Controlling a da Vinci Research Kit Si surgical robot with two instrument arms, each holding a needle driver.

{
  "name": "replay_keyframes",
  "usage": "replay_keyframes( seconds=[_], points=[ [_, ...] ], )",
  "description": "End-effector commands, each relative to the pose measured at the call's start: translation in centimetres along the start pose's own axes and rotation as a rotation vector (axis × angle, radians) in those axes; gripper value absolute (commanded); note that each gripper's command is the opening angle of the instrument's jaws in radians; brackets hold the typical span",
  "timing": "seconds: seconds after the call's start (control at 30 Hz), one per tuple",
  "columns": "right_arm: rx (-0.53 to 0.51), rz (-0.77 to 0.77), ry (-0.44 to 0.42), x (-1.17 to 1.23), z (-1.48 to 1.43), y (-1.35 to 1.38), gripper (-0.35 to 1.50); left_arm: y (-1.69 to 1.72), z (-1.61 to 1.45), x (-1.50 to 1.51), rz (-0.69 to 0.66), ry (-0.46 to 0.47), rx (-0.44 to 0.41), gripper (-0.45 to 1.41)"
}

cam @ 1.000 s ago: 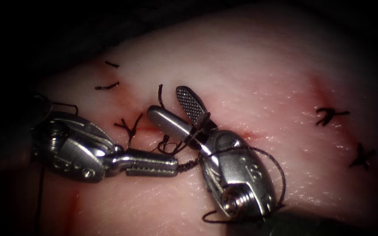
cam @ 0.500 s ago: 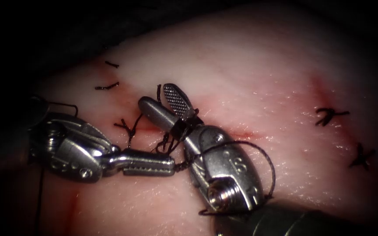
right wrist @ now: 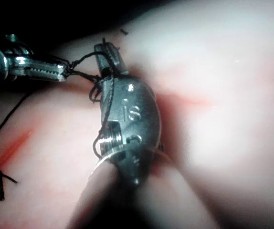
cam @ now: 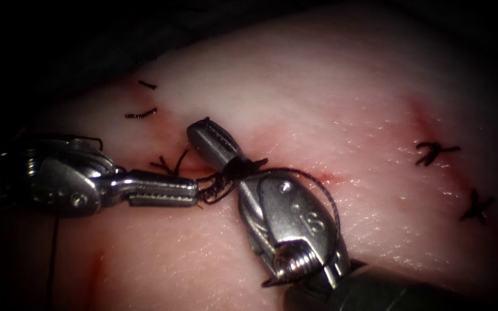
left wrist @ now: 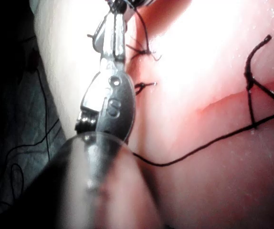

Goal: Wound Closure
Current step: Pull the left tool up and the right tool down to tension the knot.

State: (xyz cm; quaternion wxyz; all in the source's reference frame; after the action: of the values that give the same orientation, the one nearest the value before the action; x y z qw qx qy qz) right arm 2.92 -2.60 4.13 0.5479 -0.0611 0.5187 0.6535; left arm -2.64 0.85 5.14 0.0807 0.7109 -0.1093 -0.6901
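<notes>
On the tissue [cam: 329,109], my left tool [cam: 194,193] lies left of the cut [cam: 318,175]. Its jaws are shut on the thread [cam: 211,193] just beside a dark tangle of loops [cam: 231,170]. My right tool [cam: 198,131] reaches in from below right, with its jaws shut on the short thread end [cam: 206,120] that pokes out at their tip. A loop of thread [cam: 331,201] runs around this tool's wrist. In the right wrist view the right tool [right wrist: 104,47] grips the thread, and the left tool [right wrist: 65,70] holds the strand [right wrist: 82,59] taut. The left tool [left wrist: 114,12] also appears in its own wrist view.
A tied stitch [cam: 168,166] sits on the cut just above the left tool. Two more knots [cam: 433,152] [cam: 476,206] lie far right. Cut thread ends [cam: 140,114] rest at the back left. Red fluid [cam: 94,270] streaks the near left tissue.
The right tool's jaws were open around the short thread end and have shut on it. The left tool has drawn to the left with its thread, and the loops have gathered at the right tool's jaws.
</notes>
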Motion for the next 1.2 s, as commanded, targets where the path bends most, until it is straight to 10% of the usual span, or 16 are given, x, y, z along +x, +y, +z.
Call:
replay_keyframes(
  seconds=[0.03, 0.4, 1.2],
  points=[
    [0.003, -0.001, 0.004, 0.0, 0.08, -0.06, -0.35, -0.21, -0.01, -0.06, -0.008, -0.006, 0.018, -0.45],
    [0.021, -0.031, 0.004, -0.17, -0.14, -0.09, -0.35, -1.07, 0.08, -0.72, -0.078, -0.161, 0.038, -0.45],
    [-0.011, -0.079, -0.048, -0.32, -0.45, -0.08, -0.35, -1.4, 0.34, -2.53, -0.09, -0.26, 0.069, -0.45]
  ],
)
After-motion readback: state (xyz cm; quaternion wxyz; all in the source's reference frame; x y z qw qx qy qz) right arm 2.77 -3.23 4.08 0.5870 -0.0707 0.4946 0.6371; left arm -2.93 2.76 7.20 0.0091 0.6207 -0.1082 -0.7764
